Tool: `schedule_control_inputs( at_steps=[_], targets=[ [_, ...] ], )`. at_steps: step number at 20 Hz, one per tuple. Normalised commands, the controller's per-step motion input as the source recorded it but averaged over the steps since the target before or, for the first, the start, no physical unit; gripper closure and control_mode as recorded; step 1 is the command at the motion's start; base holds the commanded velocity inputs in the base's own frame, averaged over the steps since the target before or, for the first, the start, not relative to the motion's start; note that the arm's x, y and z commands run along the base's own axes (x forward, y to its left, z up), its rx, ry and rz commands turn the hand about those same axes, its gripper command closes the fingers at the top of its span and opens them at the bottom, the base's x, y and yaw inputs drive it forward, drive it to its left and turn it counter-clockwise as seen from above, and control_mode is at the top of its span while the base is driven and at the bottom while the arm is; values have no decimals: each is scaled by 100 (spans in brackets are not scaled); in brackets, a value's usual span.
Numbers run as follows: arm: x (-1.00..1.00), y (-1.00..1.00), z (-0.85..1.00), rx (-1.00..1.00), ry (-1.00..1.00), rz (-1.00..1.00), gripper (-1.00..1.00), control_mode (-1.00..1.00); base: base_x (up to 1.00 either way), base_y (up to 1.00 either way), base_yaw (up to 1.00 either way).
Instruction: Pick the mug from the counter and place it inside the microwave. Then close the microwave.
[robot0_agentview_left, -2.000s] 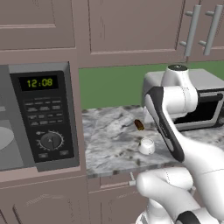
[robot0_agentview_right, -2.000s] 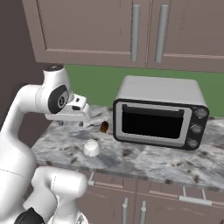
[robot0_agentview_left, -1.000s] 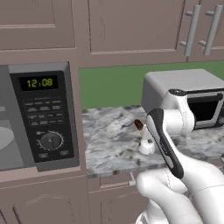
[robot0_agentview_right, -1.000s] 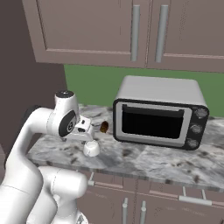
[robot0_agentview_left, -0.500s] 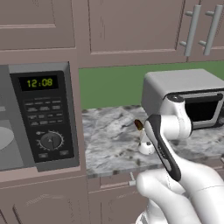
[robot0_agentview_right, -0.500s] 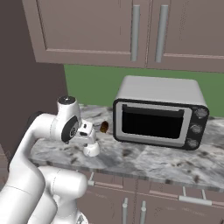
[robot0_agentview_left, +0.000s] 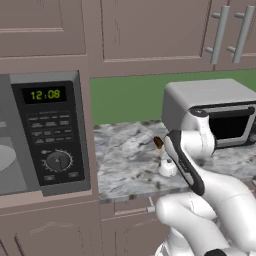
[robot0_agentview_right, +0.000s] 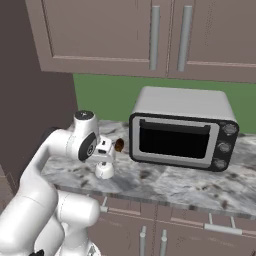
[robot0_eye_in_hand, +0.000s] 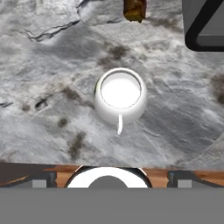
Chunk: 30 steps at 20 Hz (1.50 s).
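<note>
The small white mug (robot0_eye_in_hand: 120, 94) stands upright on the marbled counter (robot0_eye_in_hand: 52, 65), its handle toward the camera in the hand view. My gripper (robot0_eye_in_hand: 112, 178) hangs straight above it, open, with its dark fingertips (robot0_eye_in_hand: 41, 178) wide apart and nothing between them. From the right base view the gripper (robot0_agentview_right: 104, 159) sits just over the mug (robot0_agentview_right: 104, 171), apart from it. In the left base view the mug (robot0_agentview_left: 167, 169) peeks out beside my forearm. The microwave (robot0_agentview_left: 50, 130) stands at the left, its control panel facing me and a pale turntable showing in its cavity at the picture's edge.
A light-grey toaster oven (robot0_agentview_right: 182, 127) stands on the counter (robot0_agentview_right: 165, 185) right of the mug. A small brown oblong object (robot0_agentview_right: 119, 145) lies just behind the mug, toward the green wall. Wall cabinets hang above, and drawers run under the counter's front edge.
The arm has folded down, and the hand has dropped from well above the counter to just over the mug. The jaws stayed open and the mug has not moved.
</note>
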Motion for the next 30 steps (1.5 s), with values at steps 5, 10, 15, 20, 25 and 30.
schedule_control_inputs(
  at_steps=[5, 10, 15, 20, 25, 30],
  targets=[
    [19, -1, -29, 0, 4, 0, -100, -100, 0, 0, 0],
    [11, 0, -30, 0, 3, 0, -100, -100, 0, 0, 0],
    [10, 0, -29, 0, 2, 0, -100, -100, 0, 0, 0],
    [12, -2, -37, 0, 3, 0, -100, -100, 0, 0, 0],
    [6, -4, -23, 0, 2, 0, -100, -100, 0, 0, 0],
    [7, -7, -5, 0, 0, 0, -100, -100, 0, 0, 0]
  ],
)
